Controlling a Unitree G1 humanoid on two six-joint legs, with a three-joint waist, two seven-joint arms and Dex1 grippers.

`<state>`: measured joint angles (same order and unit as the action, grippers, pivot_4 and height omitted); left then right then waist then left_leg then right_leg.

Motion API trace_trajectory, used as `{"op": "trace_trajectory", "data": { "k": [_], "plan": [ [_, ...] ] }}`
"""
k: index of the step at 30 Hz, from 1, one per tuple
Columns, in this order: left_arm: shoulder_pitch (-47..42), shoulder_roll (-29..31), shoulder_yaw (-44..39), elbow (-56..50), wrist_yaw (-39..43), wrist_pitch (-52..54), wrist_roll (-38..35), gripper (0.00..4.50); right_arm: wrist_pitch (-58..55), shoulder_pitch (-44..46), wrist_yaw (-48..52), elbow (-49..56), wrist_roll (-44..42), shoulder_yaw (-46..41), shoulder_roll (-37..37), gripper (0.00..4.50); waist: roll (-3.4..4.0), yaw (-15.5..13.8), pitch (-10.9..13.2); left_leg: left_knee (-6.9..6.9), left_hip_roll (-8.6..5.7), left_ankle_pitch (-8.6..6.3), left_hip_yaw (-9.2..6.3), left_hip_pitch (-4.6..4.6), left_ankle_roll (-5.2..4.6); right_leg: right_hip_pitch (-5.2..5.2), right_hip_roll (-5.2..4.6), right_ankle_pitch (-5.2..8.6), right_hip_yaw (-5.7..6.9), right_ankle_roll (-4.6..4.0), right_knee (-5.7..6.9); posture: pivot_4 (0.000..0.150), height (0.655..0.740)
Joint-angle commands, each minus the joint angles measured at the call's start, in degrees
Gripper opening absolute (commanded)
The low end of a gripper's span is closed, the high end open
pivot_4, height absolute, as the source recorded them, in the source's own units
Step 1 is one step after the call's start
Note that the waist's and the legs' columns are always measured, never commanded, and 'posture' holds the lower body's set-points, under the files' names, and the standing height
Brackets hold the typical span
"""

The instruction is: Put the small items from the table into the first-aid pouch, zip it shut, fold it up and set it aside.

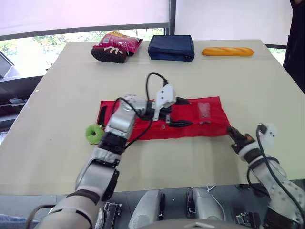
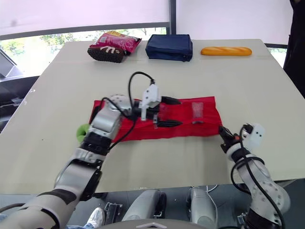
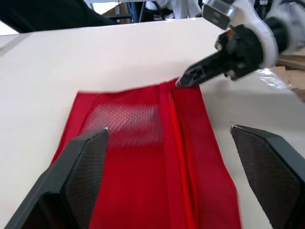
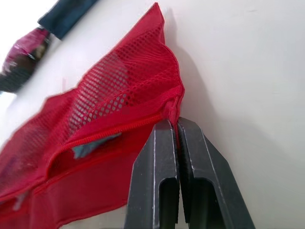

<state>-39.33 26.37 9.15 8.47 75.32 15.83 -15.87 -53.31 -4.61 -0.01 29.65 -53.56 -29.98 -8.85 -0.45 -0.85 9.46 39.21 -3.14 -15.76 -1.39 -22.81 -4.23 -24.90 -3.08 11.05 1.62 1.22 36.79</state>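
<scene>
The red first-aid pouch (image 1: 209,125) lies unfolded flat across the middle of the table (image 1: 71,86). My left gripper (image 1: 182,112) hovers over its centre, open, with nothing between its fingers (image 3: 81,176). My right gripper (image 1: 232,132) is at the pouch's near right corner, shut on the zipper end (image 4: 172,110). The zipper gapes and a bluish item (image 4: 90,145) lies inside. A pale item (image 1: 204,112) shows in the mesh pocket. A green item (image 1: 94,133) sits on the table off the pouch's left end, partly hidden by my left arm.
Along the far edge lie a pink snack bag (image 1: 116,46), a navy pouch (image 1: 171,47) and a yellow bread-shaped toy (image 1: 228,51). A person in dark clothing (image 1: 298,43) stands at the far right.
</scene>
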Motion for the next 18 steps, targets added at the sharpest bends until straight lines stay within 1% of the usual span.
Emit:
{"op": "trace_trajectory", "data": {
  "k": [1, 4, 8, 13, 18],
  "plan": [
    [2.78, 4.72, -3.85, -10.29, 2.66, 3.77, -6.19, 4.43, 2.7, -1.58, 1.44, -0.59, -0.14, -6.25, -6.22, 0.0, 0.01, -0.21, 0.0, 0.0, -0.01, 0.0, -0.01, 0.0, -0.01, 0.03, -0.02, 0.0, 0.03, 0.0, -0.01, 0.15, 0.7395],
    [5.31, 8.96, -6.1, -14.64, 3.86, 5.76, -9.31, 4.43, 4.3, -2.06, 2.06, -4.86, 2.24, -9.41, -11.56, 0.0, 0.02, -0.09, 0.0, 0.02, -0.02, -0.06, 0.01, 0.02, -0.1, 0.09, -0.04, 0.0, 0.04, 0.02, -0.05, 0.15, 0.7395],
    [7.43, 13.27, -9.13, -17.38, 4.96, 7.31, -12.74, 4.43, 7.48, -1.43, 2.06, -11.12, 7.86, -11.0, -17.72, 0.0, 0.02, -0.02, 0.0, 0.01, -0.01, -0.04, 0.0, 0.02, -0.08, 0.08, -0.01, 0.01, 0.07, 0.01, -0.04, 0.15, 0.7395],
    [10.31, 17.27, -11.71, -20.42, 5.06, 8.69, -15.89, 4.43, 13.87, -2.2, 4.95, -17.01, 18.19, -8.71, -24.85, 0.0, 0.08, -0.01, 0.0, 0.0, 0.0, -0.02, 0.06, 0.04, -0.05, 0.08, -0.01, 0.02, 0.03, 0.02, -0.04, 0.15, 0.7395],
    [11.64, 18.69, -12.85, -21.67, 3.33, 9.2, -16.98, 4.43, 21.57, -1.27, 5.84, -22.01, 27.46, -6.37, -27.93, 0.0, 0.08, -0.01, 0.0, 0.0, 0.01, -0.05, 0.06, 0.03, -0.09, 0.1, -0.01, 0.02, 0.03, 0.02, -0.06, 0.15, 0.7395]
  ]
}}
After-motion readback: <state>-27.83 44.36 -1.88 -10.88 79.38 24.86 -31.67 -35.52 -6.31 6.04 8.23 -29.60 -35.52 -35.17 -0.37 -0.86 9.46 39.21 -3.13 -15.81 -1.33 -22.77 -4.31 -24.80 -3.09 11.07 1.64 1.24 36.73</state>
